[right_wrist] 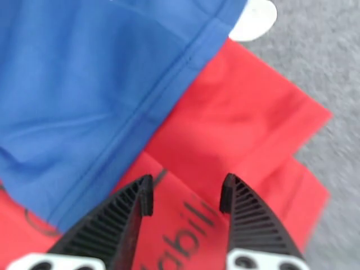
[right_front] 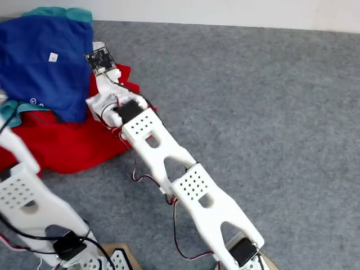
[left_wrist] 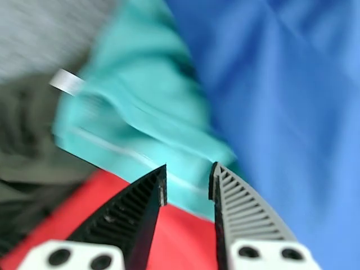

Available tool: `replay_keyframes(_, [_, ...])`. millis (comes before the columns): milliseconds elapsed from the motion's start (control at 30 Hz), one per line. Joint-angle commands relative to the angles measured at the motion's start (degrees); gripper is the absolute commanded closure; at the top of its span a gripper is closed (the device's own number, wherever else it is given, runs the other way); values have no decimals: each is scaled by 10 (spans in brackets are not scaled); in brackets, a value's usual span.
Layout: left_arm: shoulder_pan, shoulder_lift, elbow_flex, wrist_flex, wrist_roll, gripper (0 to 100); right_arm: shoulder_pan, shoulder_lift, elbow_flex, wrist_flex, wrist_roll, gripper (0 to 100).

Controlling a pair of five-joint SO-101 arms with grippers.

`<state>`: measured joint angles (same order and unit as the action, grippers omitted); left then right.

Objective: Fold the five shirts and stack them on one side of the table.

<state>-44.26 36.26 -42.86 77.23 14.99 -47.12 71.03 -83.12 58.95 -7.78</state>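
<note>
**Shirts, five called for; three told for certain, none folded.**

- Item 1: blue shirt [right_front: 45,62] of soft jersey. It is laid uppermost on a heap at the far left of the grey felt-covered desk [right_front: 253,112]. A small white label [right_front: 53,57] is carried on it.
- Item 2: teal shirt [right_front: 56,12] of limp knit. It is crumpled under the blue shirt, and its edges are seen at the far side and at the near left.
- Item 3: red shirt [right_front: 67,140] with dark print. It is spread lowest and juts out toward the near side and the right of the heap.
- Item 4: dark grey-green cloth [left_wrist: 28,146], just beside the teal shirt. It is possibly a further shirt, but this cannot be told.

**Grippers.**

- Left gripper [left_wrist: 188,169]: held over the teal hem where it meets the red shirt. The fingers are parted narrowly and nothing is held.
- Right gripper [right_wrist: 187,180]: held over the red shirt just beside the blue hem. The fingers are parted moderately and nothing is held.

**Handling, as judged.**

- All the shirts are taken to be light, limp and not fragile.
- Draping and bunching are to be expected. Because the shirts overlap, a neighbour may be dragged along when one is lifted.
- Hold is best taken at a hem, corner or shoulder seam, where doubled cloth gives purchase.
- One layer only should be pinched.
- The blue shirt, being on top, is judged the one to be drawn off first.
</note>
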Motion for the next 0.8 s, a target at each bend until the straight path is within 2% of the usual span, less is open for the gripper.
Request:
replay_keyframes(0, [93, -10, -5, 66, 3, 881, 33, -26, -127, 116, -9, 801])
replay_keyframes(67, [128, -11, -10, 80, 2, 937, 51, -29, -194, 180, -40, 834])
replay_keyframes(133, [158, -8, -20, 87, 2, 998, 74, -48, -189, 228, -73, 882])
replay_keyframes(233, [191, -6, -22, 83, 2, 980, 120, -68, -179, 305, -79, 947])
replay_keyframes(433, [243, 14, -21, 41, 2, 980, 182, -68, -179, 378, -79, 954])
replay_keyframes(567, [244, 61, -22, 5, 1, 980, 191, -68, -179, 392, -79, 957])
replay_keyframes(767, [178, 141, -22, -25, 1, 980, 189, -66, -177, 394, -79, 957])
